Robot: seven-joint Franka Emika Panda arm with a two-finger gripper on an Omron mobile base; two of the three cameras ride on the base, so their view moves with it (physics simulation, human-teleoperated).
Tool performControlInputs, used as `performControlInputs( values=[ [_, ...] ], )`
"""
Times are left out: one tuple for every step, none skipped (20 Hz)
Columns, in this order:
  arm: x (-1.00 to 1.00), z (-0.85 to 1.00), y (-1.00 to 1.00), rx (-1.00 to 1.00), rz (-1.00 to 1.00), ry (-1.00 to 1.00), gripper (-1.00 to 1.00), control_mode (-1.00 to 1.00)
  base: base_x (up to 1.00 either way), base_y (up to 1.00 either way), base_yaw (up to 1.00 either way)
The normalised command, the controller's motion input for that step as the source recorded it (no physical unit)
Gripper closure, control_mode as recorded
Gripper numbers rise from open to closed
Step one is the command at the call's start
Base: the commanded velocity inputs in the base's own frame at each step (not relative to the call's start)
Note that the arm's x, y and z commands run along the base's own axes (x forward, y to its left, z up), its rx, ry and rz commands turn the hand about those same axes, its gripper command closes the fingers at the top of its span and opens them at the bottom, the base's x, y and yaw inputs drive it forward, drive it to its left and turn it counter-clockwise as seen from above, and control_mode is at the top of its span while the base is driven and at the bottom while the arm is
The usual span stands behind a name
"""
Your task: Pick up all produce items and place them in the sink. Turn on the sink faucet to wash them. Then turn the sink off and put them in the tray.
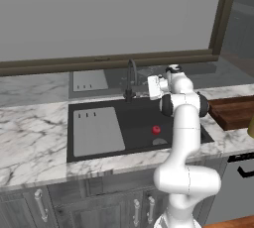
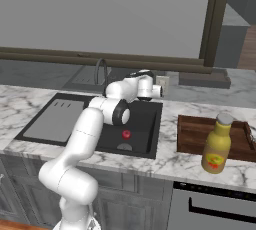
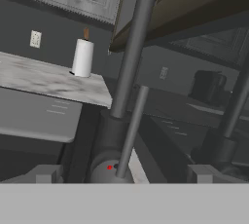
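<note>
Fruit first: I count one small red fruit (image 1: pixel 156 130) lying on the floor of the black sink (image 1: pixel 139 123), near the round drain and apart from the single light-grey panel (image 1: pixel 97 132) over the basin's left part. From the right side the same fruit (image 2: pixel 126 134) sits low in the basin, in front of my forearm. One dark gooseneck faucet (image 1: pixel 131 76) stands at the sink's back edge, and my hand (image 1: pixel 152 87) is up beside it, just to its right, level with its lower stem. Through my hand camera the faucet's upright stem (image 3: pixel 133 62) fills the middle close up, with my two finger tips (image 3: pixel 46 173) standing wide apart on either side at the bottom and nothing between them but the faucet base. One reddish-brown tray (image 2: pixel 192 134) lies on the marble tabletop (image 2: pixel 200 111) to the sink's right, with one yellow bottle (image 2: pixel 217 144) standing in front of it.
</note>
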Motion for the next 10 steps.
performControlInputs(
  values=[
    [0.20, 0.00, 0.20, 0.00, 0.03, 0.00, -1.00, -1.00, 0.00, 0.00, 0.00],
    [0.24, -0.02, 0.21, 0.00, 0.03, 0.00, -1.00, -1.00, 0.00, 0.00, 0.00],
    [0.25, -0.01, 0.19, 0.00, 0.03, 0.00, -1.00, -1.00, 0.00, 0.00, 0.00],
    [0.25, -0.03, 0.17, 0.00, 0.03, 0.00, -1.00, -1.00, 0.00, 0.00, 0.00],
    [0.26, -0.04, 0.17, 0.00, 0.03, 0.00, -1.00, -1.00, 0.00, 0.00, 0.00],
    [0.24, -0.04, 0.17, 0.00, 0.03, 0.00, -1.00, -1.00, 0.00, 0.00, 0.00],
    [0.26, -0.05, 0.19, 0.00, 0.02, 0.00, -1.00, -1.00, 0.00, 0.00, 0.00],
    [0.24, -0.05, 0.19, 0.00, 0.01, 0.00, -1.00, -1.00, 0.00, 0.00, 0.00],
    [0.20, -0.04, 0.18, 0.00, 0.01, 0.00, -1.00, -1.00, 0.00, 0.00, 0.00],
    [0.16, -0.03, 0.20, 0.00, 0.01, 0.00, -1.00, -1.00, 0.00, 0.00, 0.00]
  ],
)
